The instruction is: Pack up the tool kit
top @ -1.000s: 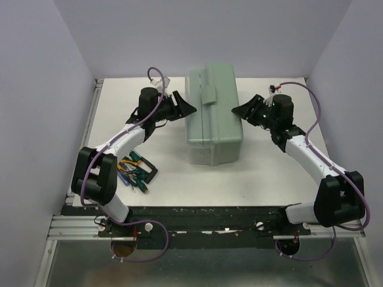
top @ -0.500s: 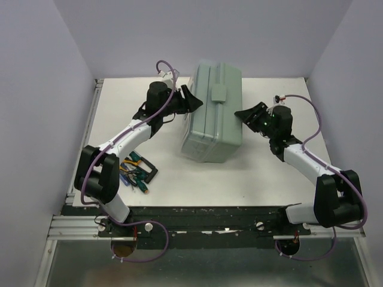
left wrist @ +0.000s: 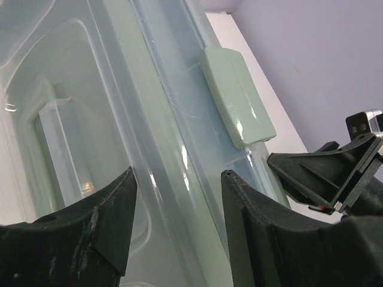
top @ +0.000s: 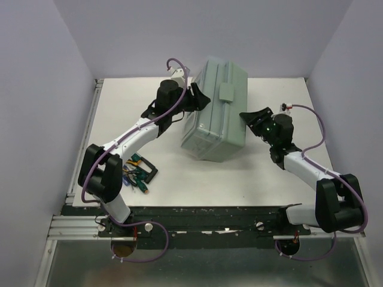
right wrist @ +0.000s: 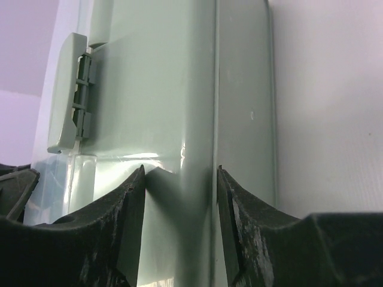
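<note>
Toolbox (top: 216, 113) shut, skewed; my left gripper (left wrist: 176, 176) and right gripper (right wrist: 181, 170) straddle its ridges, can't tell if clamped. Step: turning it; next needs lid opened.

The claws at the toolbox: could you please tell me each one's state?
Left claw: astride the toolbox lid, grip cannot be told.
Right claw: astride its side, grip cannot be told.

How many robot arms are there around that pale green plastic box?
2: the left arm at the left side of the pale sage-green rectangular plastic toolbox, the right arm at its right side. None seems hidden.
</note>
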`<action>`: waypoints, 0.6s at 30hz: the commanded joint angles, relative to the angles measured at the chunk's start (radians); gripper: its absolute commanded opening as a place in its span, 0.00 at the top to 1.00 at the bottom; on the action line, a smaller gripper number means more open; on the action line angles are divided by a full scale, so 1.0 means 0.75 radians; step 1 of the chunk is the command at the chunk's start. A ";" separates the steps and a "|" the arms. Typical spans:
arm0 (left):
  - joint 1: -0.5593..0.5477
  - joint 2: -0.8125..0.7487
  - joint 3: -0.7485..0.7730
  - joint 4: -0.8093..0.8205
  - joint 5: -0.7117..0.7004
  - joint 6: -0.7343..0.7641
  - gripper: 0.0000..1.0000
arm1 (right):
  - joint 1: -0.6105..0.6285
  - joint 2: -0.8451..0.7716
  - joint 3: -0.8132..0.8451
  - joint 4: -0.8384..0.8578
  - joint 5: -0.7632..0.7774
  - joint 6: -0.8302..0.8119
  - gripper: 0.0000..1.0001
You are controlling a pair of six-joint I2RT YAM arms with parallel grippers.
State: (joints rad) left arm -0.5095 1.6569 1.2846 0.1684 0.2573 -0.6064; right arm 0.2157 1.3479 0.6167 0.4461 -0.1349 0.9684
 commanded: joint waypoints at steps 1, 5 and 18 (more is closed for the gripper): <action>-0.235 0.012 0.112 0.127 0.358 -0.030 0.39 | 0.103 0.113 -0.182 -0.609 -0.119 -0.148 0.52; -0.259 0.014 0.138 0.125 0.350 -0.022 0.39 | 0.101 0.072 -0.213 -0.609 -0.076 -0.127 0.51; -0.298 0.034 0.230 0.111 0.338 -0.004 0.32 | 0.105 -0.287 -0.329 -0.754 0.155 -0.034 0.34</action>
State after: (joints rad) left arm -0.7231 1.6840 1.4090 0.2123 0.4126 -0.5987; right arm 0.2928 1.2484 0.4038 0.0917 -0.0505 0.9405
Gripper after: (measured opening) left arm 0.643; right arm 0.635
